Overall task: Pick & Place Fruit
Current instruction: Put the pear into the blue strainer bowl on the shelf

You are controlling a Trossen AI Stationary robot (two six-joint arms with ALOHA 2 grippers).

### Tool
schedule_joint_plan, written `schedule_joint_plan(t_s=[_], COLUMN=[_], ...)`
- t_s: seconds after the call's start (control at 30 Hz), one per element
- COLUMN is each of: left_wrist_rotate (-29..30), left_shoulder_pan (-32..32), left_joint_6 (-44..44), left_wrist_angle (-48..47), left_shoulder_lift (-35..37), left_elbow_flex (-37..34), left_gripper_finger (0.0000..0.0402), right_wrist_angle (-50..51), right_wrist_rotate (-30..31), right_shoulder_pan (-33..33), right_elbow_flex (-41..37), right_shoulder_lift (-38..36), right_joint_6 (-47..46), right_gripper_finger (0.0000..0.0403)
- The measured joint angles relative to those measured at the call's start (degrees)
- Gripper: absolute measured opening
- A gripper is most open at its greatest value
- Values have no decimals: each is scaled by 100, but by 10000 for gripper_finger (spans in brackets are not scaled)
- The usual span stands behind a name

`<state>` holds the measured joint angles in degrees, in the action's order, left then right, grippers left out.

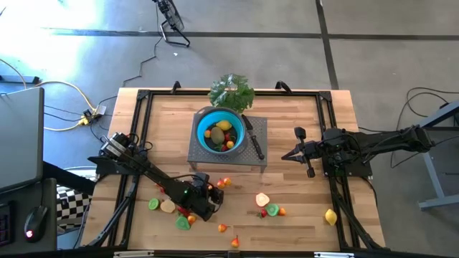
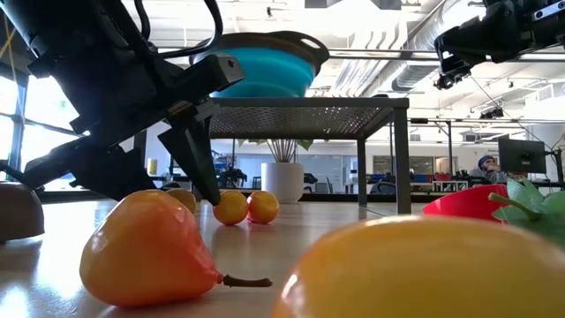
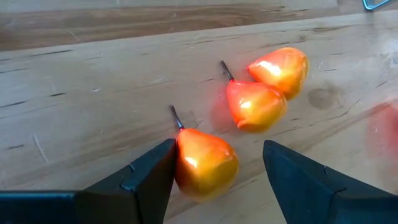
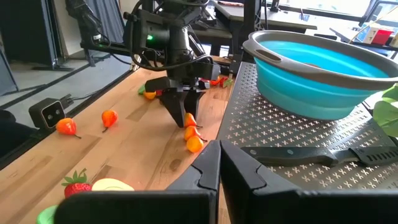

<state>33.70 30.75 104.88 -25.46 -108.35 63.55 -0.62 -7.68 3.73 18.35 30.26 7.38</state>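
Fruit lies scattered over your pale wooden table (image 1: 301, 143) in front of the blue bowl (image 1: 209, 122), which sits on a perforated grey metal stand (image 1: 262, 129) with several pieces already inside. You see three small orange-red pears, glossy and thin-stemmed, clustered just in front of the stand: one (image 3: 204, 163) sits between the fingers of your left gripper (image 3: 217, 180), touching the inner face of one finger (image 3: 152, 180) while the other stands apart from it, so the jaws are spread wide and nothing is clamped. The other two pears (image 3: 256, 104) (image 3: 281, 68) touch each other just beyond it.

Farther from the bowl you have green and cream slices (image 1: 160, 206) beside the left arm, a cream half (image 1: 262, 199) with a strawberry (image 1: 263, 212), more small pears near the table's front edge, and a yellow lemon (image 1: 330, 216) near the right side.

Your right gripper (image 1: 288, 155) hangs beside the stand, jaws pressed together and empty. A black-handled knife (image 1: 254, 140) lies on the stand next to the bowl, and a leafy green bunch (image 1: 232, 90) sits behind it. Grey concrete floor and cables surround the table; the low view shows a bright, glass-walled office beyond.
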Motion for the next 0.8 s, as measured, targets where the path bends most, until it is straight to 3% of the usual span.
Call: schedule_joint_plan(t_s=[0.37,0.8], left_wrist_rotate=[-140,-329], left_shoulder_pan=[-3,-8], left_joint_6=[39,60], left_wrist_angle=[-42,-106], left_shoulder_lift=[0,-5], left_elbow_flex=[0,-13], left_gripper_finger=[234,150], right_wrist_angle=[-2,-2], right_wrist_rotate=[0,1], right_shoulder_pan=[0,0], right_elbow_flex=[0,0], right_shoulder_lift=[0,0], right_joint_6=[0,1], right_gripper_finger=[3,3])
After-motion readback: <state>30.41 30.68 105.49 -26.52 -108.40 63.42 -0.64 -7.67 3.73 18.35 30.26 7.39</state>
